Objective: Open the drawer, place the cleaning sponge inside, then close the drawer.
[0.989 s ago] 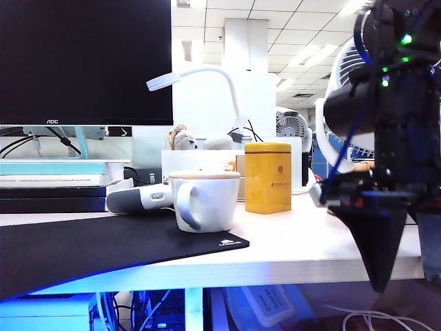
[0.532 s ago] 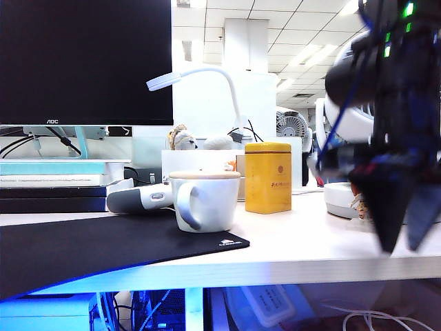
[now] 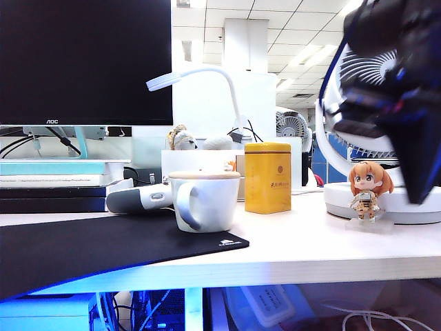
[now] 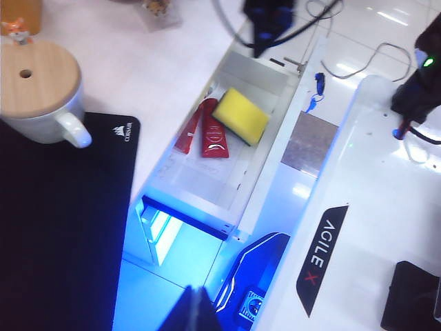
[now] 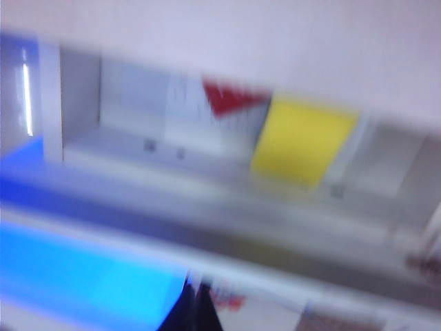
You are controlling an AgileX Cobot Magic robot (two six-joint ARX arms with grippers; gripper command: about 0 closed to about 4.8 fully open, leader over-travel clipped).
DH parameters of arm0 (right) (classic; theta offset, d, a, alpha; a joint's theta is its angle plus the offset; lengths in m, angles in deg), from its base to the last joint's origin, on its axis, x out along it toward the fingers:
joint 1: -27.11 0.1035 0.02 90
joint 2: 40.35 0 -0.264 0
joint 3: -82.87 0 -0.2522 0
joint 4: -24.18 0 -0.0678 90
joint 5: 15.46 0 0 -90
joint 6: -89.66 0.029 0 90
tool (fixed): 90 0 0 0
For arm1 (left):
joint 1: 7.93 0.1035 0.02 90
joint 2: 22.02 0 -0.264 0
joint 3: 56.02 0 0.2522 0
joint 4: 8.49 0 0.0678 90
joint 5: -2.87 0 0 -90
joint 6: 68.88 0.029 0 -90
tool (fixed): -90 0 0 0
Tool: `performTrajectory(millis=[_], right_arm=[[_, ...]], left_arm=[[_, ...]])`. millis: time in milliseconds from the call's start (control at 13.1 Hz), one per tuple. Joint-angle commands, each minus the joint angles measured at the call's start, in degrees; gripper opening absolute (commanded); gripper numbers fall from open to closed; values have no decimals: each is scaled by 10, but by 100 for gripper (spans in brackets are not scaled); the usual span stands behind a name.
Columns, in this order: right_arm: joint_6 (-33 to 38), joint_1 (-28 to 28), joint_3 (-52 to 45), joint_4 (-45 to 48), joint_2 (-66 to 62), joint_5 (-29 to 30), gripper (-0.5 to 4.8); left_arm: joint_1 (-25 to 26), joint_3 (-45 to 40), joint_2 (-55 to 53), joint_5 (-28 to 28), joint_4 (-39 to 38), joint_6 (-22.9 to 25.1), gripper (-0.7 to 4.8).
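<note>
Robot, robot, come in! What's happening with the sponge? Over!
Right gripper shut, empty, above desk edge. Left gripper shut, clear. Cleaning sponge lies in open drawer. Nothing blocking.

The cleaning sponge (image 4: 240, 116) is lying inside the open drawer (image 4: 265, 74), beside two packets (image 4: 205, 129); the right pincer (image 3: 418, 172) is hanging above the worktop (image 3: 310, 248), right of the figurine (image 3: 370, 189).

Yellow cleaning sponge (image 4: 240, 116) flat inside the open white drawer (image 4: 207, 183).

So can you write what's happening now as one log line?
drawer: open | cleaning sponge: inside drawer | right claw: shut, empty, above drawer | left claw: shut, empty | next: close drawer
</note>
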Motion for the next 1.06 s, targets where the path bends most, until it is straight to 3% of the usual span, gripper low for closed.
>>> performTrajectory(millis=[76, 304, 685, 1065], right_arm=[[7, 21, -1, -54, 3, 5, -3], [15, 76, -30, -38, 2, 46, -3], [57, 160, -115, 33, 2, 49, -3], [84, 177, -200, 106, 2, 40, -3]], left_arm=[[0, 2, 1, 3, 20, 2, -5], [0, 2, 1, 3, 31, 0, -5], [0, 2, 1, 3, 35, -2, -5], [0, 2, 1, 3, 40, -3, -5]])
